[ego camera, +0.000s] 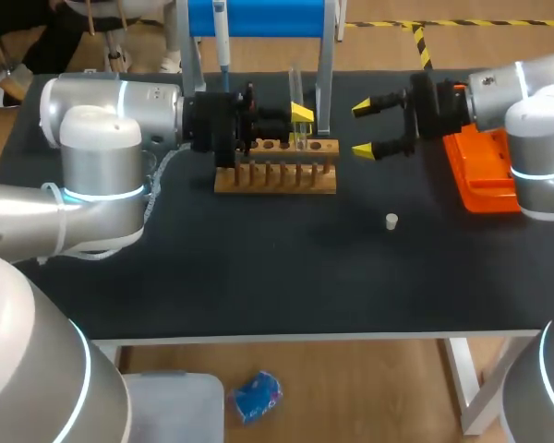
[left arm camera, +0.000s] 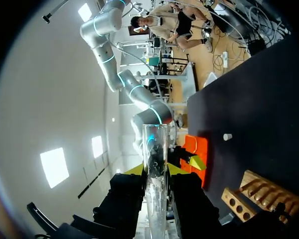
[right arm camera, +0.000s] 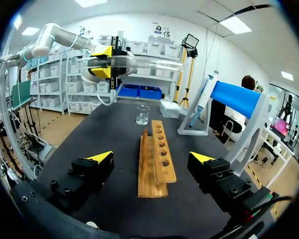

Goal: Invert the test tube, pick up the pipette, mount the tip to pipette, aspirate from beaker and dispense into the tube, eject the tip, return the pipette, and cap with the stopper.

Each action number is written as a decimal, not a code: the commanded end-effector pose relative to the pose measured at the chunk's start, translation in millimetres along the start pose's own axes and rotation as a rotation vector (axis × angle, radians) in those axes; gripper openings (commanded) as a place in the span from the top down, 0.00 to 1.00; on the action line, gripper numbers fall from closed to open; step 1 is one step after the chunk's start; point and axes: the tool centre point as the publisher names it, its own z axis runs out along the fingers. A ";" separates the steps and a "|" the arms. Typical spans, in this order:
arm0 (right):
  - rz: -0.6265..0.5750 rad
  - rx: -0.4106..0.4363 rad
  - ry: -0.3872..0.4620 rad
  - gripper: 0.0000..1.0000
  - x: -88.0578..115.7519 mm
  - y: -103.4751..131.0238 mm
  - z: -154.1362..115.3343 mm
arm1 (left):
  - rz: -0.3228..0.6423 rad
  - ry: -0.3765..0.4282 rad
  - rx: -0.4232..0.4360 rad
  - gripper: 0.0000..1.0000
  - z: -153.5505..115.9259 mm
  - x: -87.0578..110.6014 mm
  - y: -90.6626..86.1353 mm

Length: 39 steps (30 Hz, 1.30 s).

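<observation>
The left claw (ego camera: 301,125) is clamped on a clear glass test tube (ego camera: 295,88), held level well above a wooden rack (ego camera: 277,175) with a row of round holes and pegs. The right claw (ego camera: 367,129) stands wide open and empty near the rack's end, its yellow tips pointing toward the tube. On the matt black table (ego camera: 305,277) rest a small white stopper (ego camera: 391,221), apart from the rack, and an orange box (ego camera: 480,175) by the right arm. A pipette (ego camera: 222,37) hangs on a blue stand (ego camera: 258,17) behind the rack. Only the right wrist view shows the glass beaker (right arm camera: 143,114), beyond the rack's far end. The left wrist view shows the tube running out between the black fingers.
</observation>
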 end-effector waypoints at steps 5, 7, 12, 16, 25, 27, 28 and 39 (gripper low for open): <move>-0.001 -0.001 0.003 0.00 -0.8 -0.6 0.0 | -0.311 0.118 0.102 1.00 0.8 -52.5 24.6; -0.001 -0.001 0.003 0.00 -0.8 -0.6 0.0 | -0.470 0.083 0.112 1.00 3.4 -58.2 30.1; -0.001 -0.001 0.003 0.00 -0.8 -0.6 0.0 | -0.669 0.057 0.152 1.00 6.0 -53.7 33.5; -0.001 -0.001 0.003 0.00 -0.8 -0.6 0.0 | -0.656 0.040 0.123 1.00 3.4 -53.8 35.6; 0.002 0.006 0.017 0.00 -0.6 1.9 12.5 | -0.656 0.040 0.123 1.00 3.4 -53.8 35.6; 0.001 0.008 0.025 0.00 0.0 4.7 19.3 | -0.656 0.040 0.123 1.00 3.4 -53.8 35.6; -0.001 0.009 0.029 0.00 0.4 5.4 22.7 | -0.656 0.040 0.123 1.00 3.4 -53.8 35.6; -0.019 0.040 0.033 0.00 4.5 0.3 38.1 | -0.656 0.040 0.123 1.00 3.4 -53.8 35.6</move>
